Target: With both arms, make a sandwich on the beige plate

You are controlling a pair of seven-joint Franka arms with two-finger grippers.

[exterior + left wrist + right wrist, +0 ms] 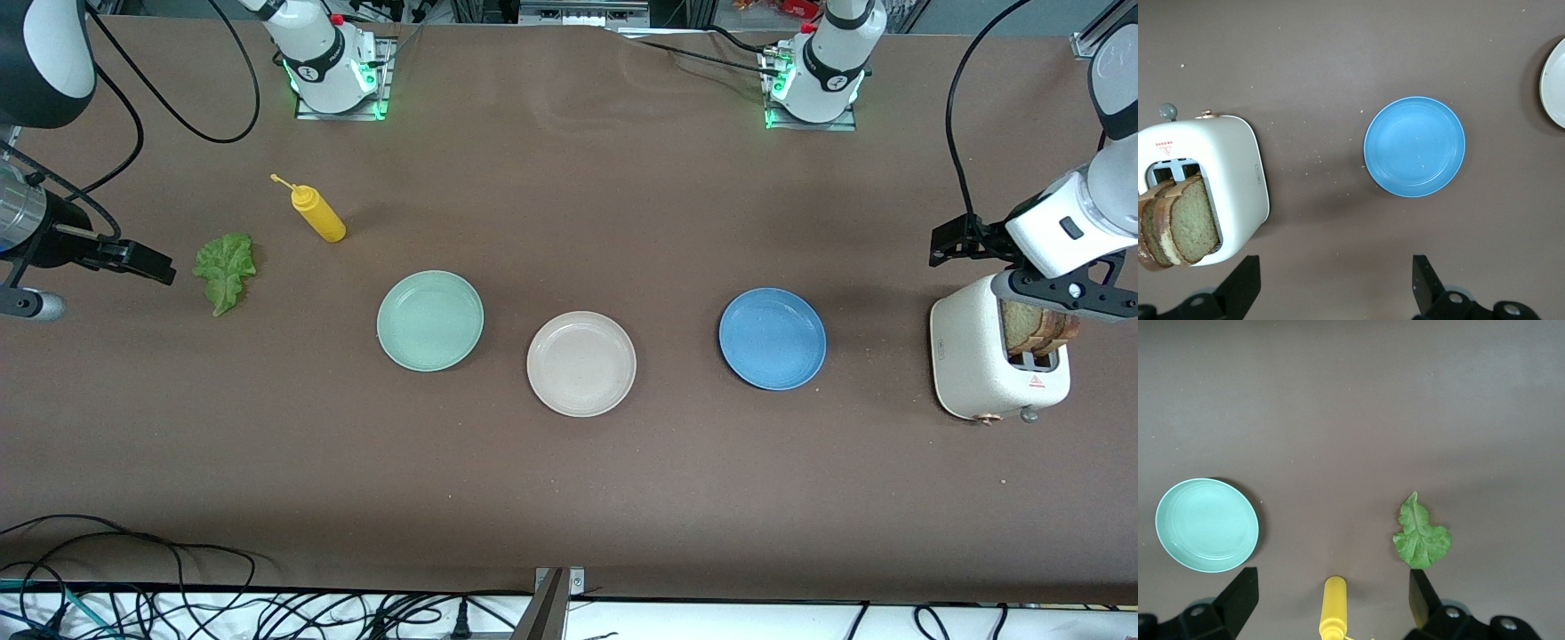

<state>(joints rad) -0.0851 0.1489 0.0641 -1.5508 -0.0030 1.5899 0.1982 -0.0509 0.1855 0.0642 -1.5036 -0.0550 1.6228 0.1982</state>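
The beige plate (581, 363) lies bare in the middle of the table, and its rim (1555, 80) shows in the left wrist view. Two brown bread slices (1036, 329) (1185, 223) stand in a white toaster (978, 360) (1225, 173) at the left arm's end. A green lettuce leaf (225, 269) (1421, 537) lies flat at the right arm's end. My left gripper (956, 244) (1335, 287) hangs open and holds nothing, high over the table beside the toaster. My right gripper (142, 262) (1331, 600) hangs open and holds nothing, high over the yellow bottle and the lettuce.
A mint green plate (430, 320) (1207, 524) and a blue plate (772, 338) (1415, 147) flank the beige one. A yellow squeeze bottle (317, 213) (1333, 607) stands upright, farther from the front camera than the lettuce. Cables run along the table's near edge.
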